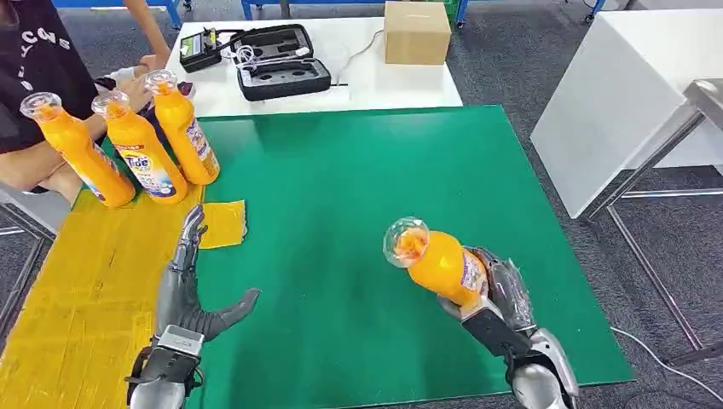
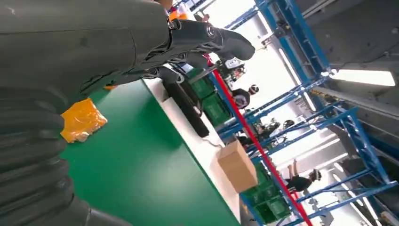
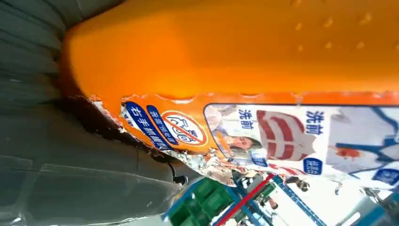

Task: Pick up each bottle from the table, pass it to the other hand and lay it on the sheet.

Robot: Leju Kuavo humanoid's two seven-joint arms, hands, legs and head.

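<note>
Four orange bottles show: three stand upright (image 1: pixel 141 149) at the far left corner of the green worktop (image 1: pixel 341 213), on and beside the yellow sheet (image 1: pixel 77 281); the fourth bottle (image 1: pixel 435 260) is gripped around its base by the right robot hand (image 1: pixel 494 302), raised and tilted with its clear cap leftward. The left robot hand (image 1: pixel 192 294) holds nothing, fingers spread over the sheet's edge. Beyond lies a white worktop (image 1: pixel 375 85) with a cardboard box (image 1: pixel 416 32) and open black cases (image 1: pixel 277 60). A person's arm (image 1: pixel 34 170) rests by the standing bottles. Grey floor (image 1: pixel 511 68) surrounds everything.
</note>
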